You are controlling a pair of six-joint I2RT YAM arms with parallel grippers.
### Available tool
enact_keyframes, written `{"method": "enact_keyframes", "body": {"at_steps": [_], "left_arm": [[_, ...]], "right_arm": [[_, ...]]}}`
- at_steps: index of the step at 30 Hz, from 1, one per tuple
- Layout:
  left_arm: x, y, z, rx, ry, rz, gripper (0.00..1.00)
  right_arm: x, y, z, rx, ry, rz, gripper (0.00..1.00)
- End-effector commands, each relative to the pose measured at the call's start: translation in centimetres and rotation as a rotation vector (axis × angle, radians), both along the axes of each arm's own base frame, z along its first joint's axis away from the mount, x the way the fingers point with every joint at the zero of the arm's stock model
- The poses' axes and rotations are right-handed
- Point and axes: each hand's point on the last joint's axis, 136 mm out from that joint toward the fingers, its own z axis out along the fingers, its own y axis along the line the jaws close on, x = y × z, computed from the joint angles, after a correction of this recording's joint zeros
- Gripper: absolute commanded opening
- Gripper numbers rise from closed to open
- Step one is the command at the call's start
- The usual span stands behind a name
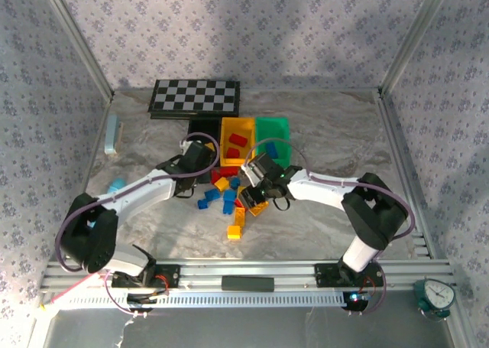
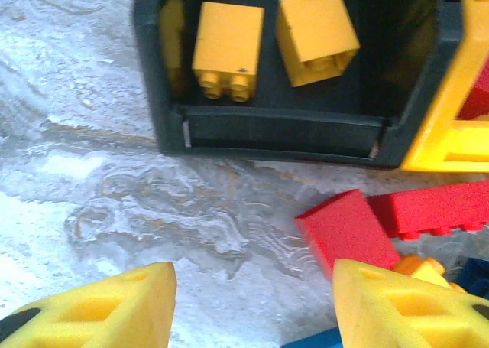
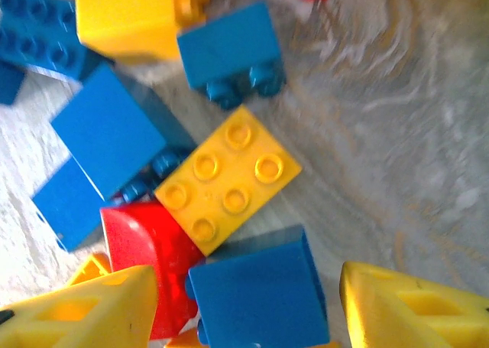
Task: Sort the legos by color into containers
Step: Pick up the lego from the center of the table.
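Along the left edge of the table lies a pale blue object, too small to identify. Next to it the left arm stretches diagonally from its base toward the far middle. Its wrist covers most of the black bin from overhead.

From the wrist camera, the left gripper hovers over bare marbled surface with its jaws spread wide and nothing between them. Only the yellow tips of its fingers show, cut off by the bottom edge. Ahead of them the black bin holds two yellow bricks. A third yellowish shape against its left wall sits in shadow and is hard to make out. Two red bricks lie on the table just before the yellow bin, which has red pieces inside. The green bin stands touching its right side.

Loose legos are heaped in front of the bins, with one yellow brick apart, nearer the bases.

The right arm folds back at its elbow and runs leftward, low and nearly level, ending over the heap's right side. The right gripper is released, its jaws straddling a blue brick without clamping it. That brick lies next to a six-stud yellow piece, and the bricks at the frame edges are cropped.
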Motion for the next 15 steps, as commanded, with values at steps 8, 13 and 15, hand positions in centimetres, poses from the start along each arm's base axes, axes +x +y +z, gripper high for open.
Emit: {"method": "enact_keyframes", "body": {"at_steps": [8,13,15], "left_arm": [[-0.9,1.7,-0.5,-0.118,-0.031,-0.037,0.63],[-0.9,3.2,-0.7,-0.118,-0.029,-0.027,0.64],[-0.8,3.7,-0.7,-0.122,-0.035,-0.018,0.64]], "right_arm": [[0.7,0.0,0.4,-0.097,-0.002,0.025,0.65],[0.7,-0.8,0.0,-0.127,-0.01,-0.013,0.62],[0.4,-0.9,-0.2,-0.126,0.001,-0.021,0.62]]}}
